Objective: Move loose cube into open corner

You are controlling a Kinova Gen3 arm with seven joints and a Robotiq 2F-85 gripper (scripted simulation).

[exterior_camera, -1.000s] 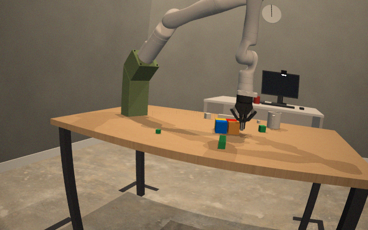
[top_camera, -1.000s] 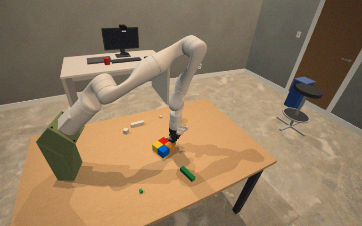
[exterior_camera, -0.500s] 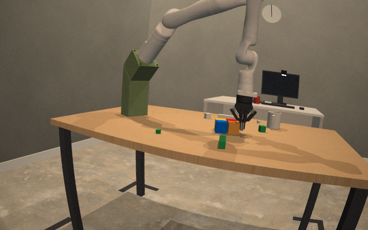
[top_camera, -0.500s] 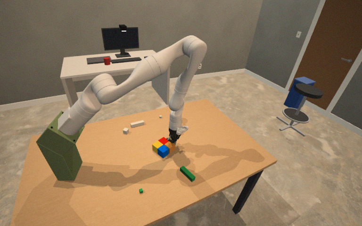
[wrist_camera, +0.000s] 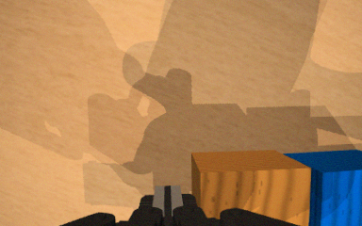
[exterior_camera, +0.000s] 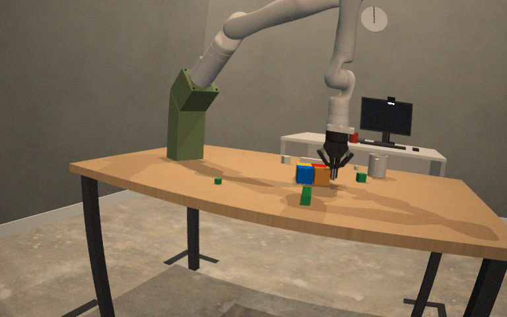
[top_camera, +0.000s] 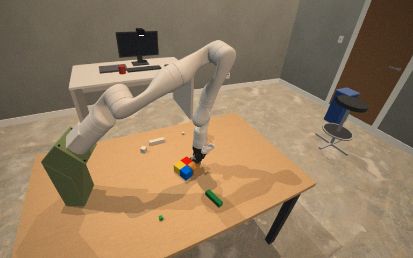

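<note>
beside the orange cube, on its right side in the exterior view, the fingers point down at the desk, closed together with nothing between them. in the wrist view the cube lies just to the right of the fingertips; whether they touch it, i cannot tell. the orange cube sits in the near right corner of the group, with the blue cube to its left, the red cube behind it and the yellow cube at the far left. from above, the four make a compact square; its inner seams are too small to judge flush.

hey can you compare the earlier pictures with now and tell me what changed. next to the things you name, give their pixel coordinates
Nothing visibly changed. The hand (top_camera: 198,162) (exterior_camera: 333,178) (wrist_camera: 168,202) is still shut on nothing beside the orange cube (top_camera: 194,167) (exterior_camera: 321,176) (wrist_camera: 255,188), and the red (top_camera: 186,160) (exterior_camera: 319,165), yellow (top_camera: 180,165) (exterior_camera: 304,164) and blue (top_camera: 186,172) (exterior_camera: 304,174) (wrist_camera: 341,188) cubes stayed put.
</note>
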